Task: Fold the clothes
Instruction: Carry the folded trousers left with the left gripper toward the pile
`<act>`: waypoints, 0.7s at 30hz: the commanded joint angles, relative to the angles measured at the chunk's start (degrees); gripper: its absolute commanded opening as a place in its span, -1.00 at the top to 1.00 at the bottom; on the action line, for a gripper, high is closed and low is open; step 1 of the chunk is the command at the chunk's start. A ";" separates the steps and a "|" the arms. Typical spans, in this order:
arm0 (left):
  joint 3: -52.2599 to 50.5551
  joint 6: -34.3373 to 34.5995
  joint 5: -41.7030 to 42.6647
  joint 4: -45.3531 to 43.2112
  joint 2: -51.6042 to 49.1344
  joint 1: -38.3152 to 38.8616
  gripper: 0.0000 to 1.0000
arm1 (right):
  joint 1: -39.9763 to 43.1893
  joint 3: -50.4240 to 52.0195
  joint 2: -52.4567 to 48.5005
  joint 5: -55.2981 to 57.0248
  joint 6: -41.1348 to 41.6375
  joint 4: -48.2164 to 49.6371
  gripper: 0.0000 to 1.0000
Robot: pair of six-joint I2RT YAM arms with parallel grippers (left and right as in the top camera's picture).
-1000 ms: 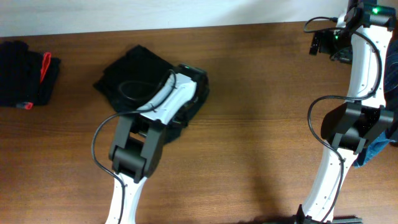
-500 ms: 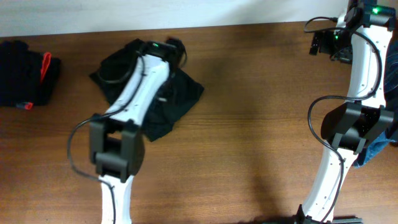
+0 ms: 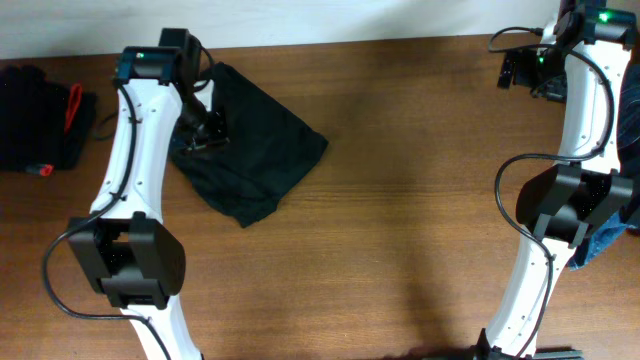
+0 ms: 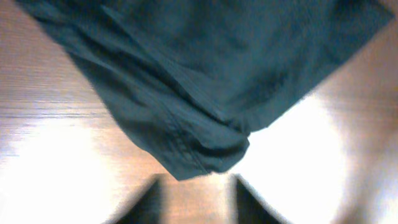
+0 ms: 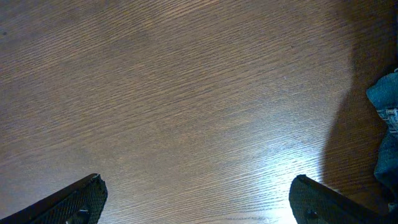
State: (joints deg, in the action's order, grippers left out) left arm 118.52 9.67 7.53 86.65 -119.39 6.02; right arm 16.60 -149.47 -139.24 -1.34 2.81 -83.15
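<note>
**Left end effector at the edge of the black garment, right one wide over bare wood**

The left end effector (image 3: pixel 203 130) points down at the left edge of a crumpled black fabric garment (image 3: pixel 255 150). In the left wrist view its fingers (image 4: pixel 146 202) are dark, blurred shapes set fairly close together. Bare wood shows between them, and a stitched corner of the garment (image 4: pixel 205 81) reaches right down to their tips. I cannot tell whether they have hold of the cloth.

The garment lies in a rough diamond on the brown wooden desk (image 3: pixel 420 200), towards the far left. Further left, at the desk's edge and apart from the garment, sits a pile of black clothes (image 3: pixel 35 120) with a red strap (image 3: pixel 72 105) on it.

The right end effector (image 5: pixel 197 183) has its fingers spread wide with nothing between them, above bare desk. A piece of blue denim (image 5: pixel 387 115) shows at the right edge of the right wrist view. From overhead, blue denim (image 3: pixel 608 243) also lies beside the right arm at the desk's right edge.
</note>
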 commanded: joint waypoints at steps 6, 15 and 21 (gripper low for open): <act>-2.64 -2.84 -2.01 1.99 -0.15 5.20 0.99 | 0.31 -0.59 1.18 -0.07 0.04 0.00 -0.97; -19.58 -0.11 -1.99 -7.54 -0.15 6.95 0.99 | 0.31 -0.59 1.18 -0.09 0.04 0.00 -0.97; -32.52 0.13 -2.03 -15.28 -0.15 6.95 1.00 | 0.31 -0.59 1.18 -0.09 0.04 0.00 -0.97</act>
State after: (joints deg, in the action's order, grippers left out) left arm 90.26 9.08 5.76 73.76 -119.48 13.06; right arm 16.60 -149.47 -139.24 -1.34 2.79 -83.15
